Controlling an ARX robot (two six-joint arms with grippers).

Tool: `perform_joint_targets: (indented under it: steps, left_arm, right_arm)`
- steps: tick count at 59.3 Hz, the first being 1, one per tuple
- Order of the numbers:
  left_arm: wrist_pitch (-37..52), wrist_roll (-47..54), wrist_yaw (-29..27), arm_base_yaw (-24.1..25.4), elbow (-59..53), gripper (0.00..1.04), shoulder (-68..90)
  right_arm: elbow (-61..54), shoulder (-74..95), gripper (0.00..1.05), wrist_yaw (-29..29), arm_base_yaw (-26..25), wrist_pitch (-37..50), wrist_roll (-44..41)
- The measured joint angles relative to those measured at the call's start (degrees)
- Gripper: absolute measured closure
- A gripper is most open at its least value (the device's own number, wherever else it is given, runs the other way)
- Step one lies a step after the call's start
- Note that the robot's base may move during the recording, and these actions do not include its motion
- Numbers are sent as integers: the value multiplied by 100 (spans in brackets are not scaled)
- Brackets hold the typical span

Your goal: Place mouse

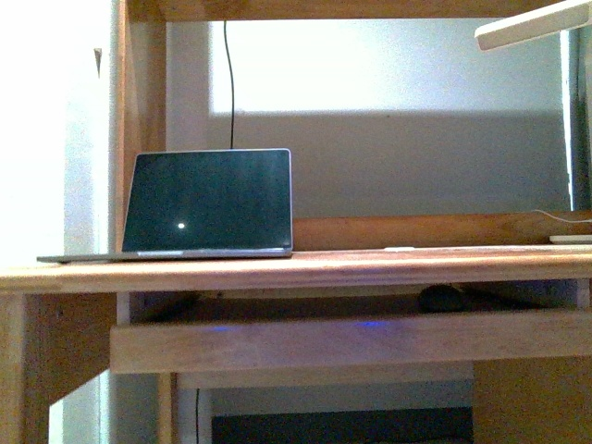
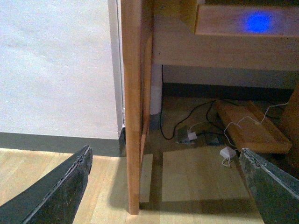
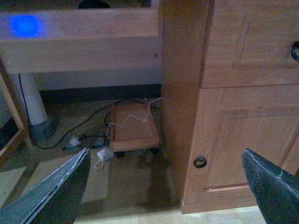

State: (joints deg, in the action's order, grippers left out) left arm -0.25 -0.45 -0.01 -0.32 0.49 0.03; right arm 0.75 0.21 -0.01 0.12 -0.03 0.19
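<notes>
The mouse (image 1: 442, 298) is a small dark oval lying on the pull-out tray (image 1: 277, 342) under the desktop, right of centre. Its dark top also peeks over the tray's front board in the right wrist view (image 3: 93, 3). Neither gripper shows in the front view. My left gripper (image 2: 166, 189) is open and empty, low near the floor beside the desk's left leg (image 2: 133, 116). My right gripper (image 3: 166, 189) is open and empty, low in front of the desk's right cabinet (image 3: 243, 116). Both are well below the mouse.
An open laptop (image 1: 208, 203) stands on the wooden desktop (image 1: 370, 264) at the left. A white lamp head (image 1: 532, 26) hangs at the top right. Cables and white plugs (image 2: 227, 153) lie on the floor beside a low wooden trolley (image 3: 134, 127). The cabinet door has a ring knob (image 3: 200, 162).
</notes>
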Motion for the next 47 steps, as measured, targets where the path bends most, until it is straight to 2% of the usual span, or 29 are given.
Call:
perform_joint_targets:
  steps: [24, 29, 31, 36, 41, 47]
  left_arm:
    - [0, 0, 0, 0, 0, 8, 2]
    - [-793, -516, 769, 227, 334, 8, 542]
    - [-809, -557, 1014, 310, 387, 8, 848]
    - [-308, -330, 1676, 577, 535, 8, 1895]
    - [444, 173, 2109, 772, 815, 8, 2981]
    - [1576, 1016, 2041, 822, 1147, 8, 4345]
  right_arm:
    - [0, 0, 7, -2, 0, 0, -2]
    - [0, 0, 7, -2, 0, 0, -2]
    - [0, 0, 7, -2, 0, 0, -2]
    - [0, 0, 7, -2, 0, 0, -2]
    - [0, 0, 7, -2, 0, 0, -2]
    - [0, 0, 7, -2, 0, 0, -2]
